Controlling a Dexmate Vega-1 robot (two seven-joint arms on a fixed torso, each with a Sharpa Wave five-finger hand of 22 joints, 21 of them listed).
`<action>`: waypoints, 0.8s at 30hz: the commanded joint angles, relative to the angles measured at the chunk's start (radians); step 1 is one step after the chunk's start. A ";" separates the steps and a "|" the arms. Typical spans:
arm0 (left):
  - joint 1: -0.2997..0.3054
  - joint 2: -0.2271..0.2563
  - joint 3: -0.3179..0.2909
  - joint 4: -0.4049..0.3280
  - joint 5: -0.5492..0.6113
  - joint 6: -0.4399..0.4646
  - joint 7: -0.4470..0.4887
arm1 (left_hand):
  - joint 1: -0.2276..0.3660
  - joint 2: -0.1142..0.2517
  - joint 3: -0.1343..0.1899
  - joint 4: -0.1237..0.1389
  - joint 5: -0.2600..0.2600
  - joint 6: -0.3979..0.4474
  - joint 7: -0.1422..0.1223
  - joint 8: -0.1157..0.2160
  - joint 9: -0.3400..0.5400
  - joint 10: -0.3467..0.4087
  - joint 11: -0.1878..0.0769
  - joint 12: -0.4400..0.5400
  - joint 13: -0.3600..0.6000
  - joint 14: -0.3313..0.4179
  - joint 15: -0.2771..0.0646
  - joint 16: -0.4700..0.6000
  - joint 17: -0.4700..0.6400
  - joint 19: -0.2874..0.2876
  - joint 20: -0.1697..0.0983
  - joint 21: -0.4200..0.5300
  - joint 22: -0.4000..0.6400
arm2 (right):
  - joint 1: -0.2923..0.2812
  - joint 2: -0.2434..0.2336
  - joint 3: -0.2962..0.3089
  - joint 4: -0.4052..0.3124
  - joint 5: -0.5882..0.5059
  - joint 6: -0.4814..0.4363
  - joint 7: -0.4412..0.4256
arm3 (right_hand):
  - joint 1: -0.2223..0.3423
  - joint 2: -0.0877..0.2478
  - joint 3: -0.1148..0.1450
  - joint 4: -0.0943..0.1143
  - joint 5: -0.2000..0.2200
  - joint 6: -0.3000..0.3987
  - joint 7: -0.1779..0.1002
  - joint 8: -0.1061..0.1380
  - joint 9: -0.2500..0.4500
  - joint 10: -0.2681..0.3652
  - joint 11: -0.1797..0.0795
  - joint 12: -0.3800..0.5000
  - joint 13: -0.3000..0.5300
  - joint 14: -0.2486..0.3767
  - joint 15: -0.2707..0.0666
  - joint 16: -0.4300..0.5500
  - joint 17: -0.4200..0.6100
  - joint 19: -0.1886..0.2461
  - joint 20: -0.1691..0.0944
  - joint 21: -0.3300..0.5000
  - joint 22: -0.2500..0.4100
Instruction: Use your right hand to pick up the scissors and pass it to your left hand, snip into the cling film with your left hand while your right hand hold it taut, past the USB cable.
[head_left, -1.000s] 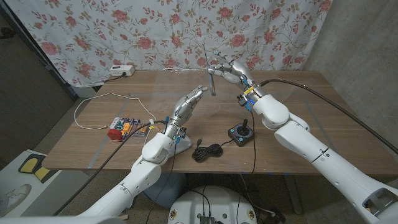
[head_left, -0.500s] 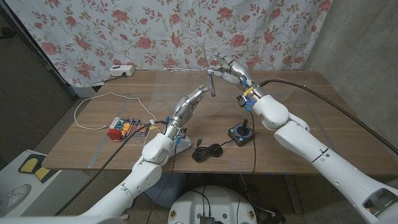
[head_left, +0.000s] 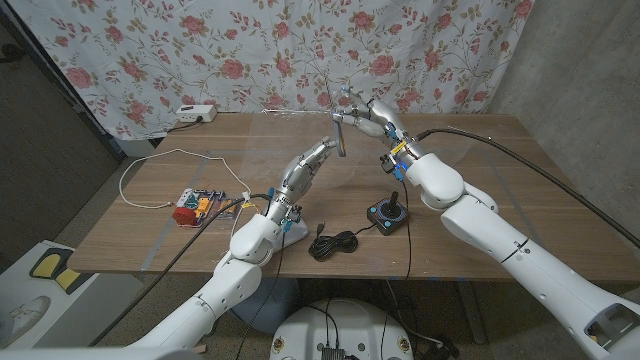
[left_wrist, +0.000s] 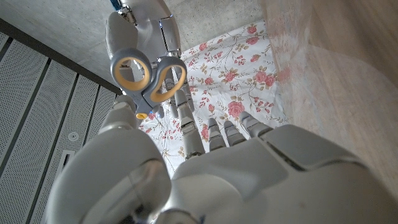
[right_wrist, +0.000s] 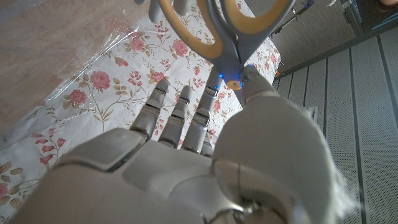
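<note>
My right hand (head_left: 368, 115) is raised over the far middle of the table and holds the scissors (head_left: 340, 128), blades up and handles hanging down. The grey handles with yellow-lined loops (left_wrist: 148, 76) face my left hand. My left hand (head_left: 303, 168) is open, its fingers stretched up toward the handles and stopping just short of them. In the right wrist view the scissors (right_wrist: 225, 34) sit above my right hand (right_wrist: 186, 155), pinched near the pivot. Cling film (left_wrist: 305, 56) is a clear wrinkled sheet over the table (head_left: 520, 190). The black USB cable (head_left: 335, 244) lies coiled near the front edge.
A black joystick (head_left: 388, 213) stands right of the coiled cable. A red and orange box (head_left: 194, 206) and a white cord (head_left: 150, 170) lie at the left. A white power strip (head_left: 195, 113) sits at the far left edge. A flowered curtain hangs behind.
My left hand's fingers have edged slightly closer to the scissor handles. The right hand and scissors stay in place.
</note>
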 joint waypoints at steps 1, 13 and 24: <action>-0.005 -0.008 0.004 0.008 -0.008 0.001 -0.011 | -0.006 0.000 -0.004 -0.003 0.007 0.012 0.001 0.002 0.004 0.000 -0.004 0.005 0.005 -0.003 -0.002 0.008 0.005 -0.004 0.000 0.001 0.005 | 0.003 -0.003 -0.007 0.002 -0.007 -0.007 -0.007 | 0.003 0.008 -0.002 0.001 0.007 0.007 0.001 0.000 0.002 0.023 -0.021 0.007 0.003 0.005 -0.099 0.000 0.005 -0.002 0.002 0.000 0.001; -0.016 -0.022 0.007 0.028 -0.041 0.004 -0.039 | 0.000 0.017 0.001 -0.002 0.011 0.017 -0.003 0.002 0.004 0.001 -0.002 0.006 0.005 -0.003 0.000 0.007 0.004 -0.004 0.003 0.002 0.005 | 0.016 0.000 -0.013 0.023 -0.002 0.008 0.005 | -0.002 0.008 -0.006 0.003 0.008 0.009 -0.001 -0.001 0.002 0.020 -0.022 0.007 0.003 0.005 -0.098 0.000 0.006 -0.002 0.001 0.000 0.001; -0.026 -0.031 0.008 0.045 -0.044 0.005 -0.045 | 0.005 0.027 0.004 -0.002 0.013 0.019 0.000 0.001 0.005 0.002 0.001 0.006 0.006 -0.002 0.000 0.007 0.003 -0.004 0.003 0.003 0.005 | 0.020 0.012 -0.021 0.035 -0.009 0.024 -0.005 | -0.002 0.009 -0.009 0.002 0.010 0.013 -0.004 -0.001 0.002 0.023 -0.020 0.008 0.001 0.004 -0.099 0.000 0.008 0.000 0.002 0.001 0.001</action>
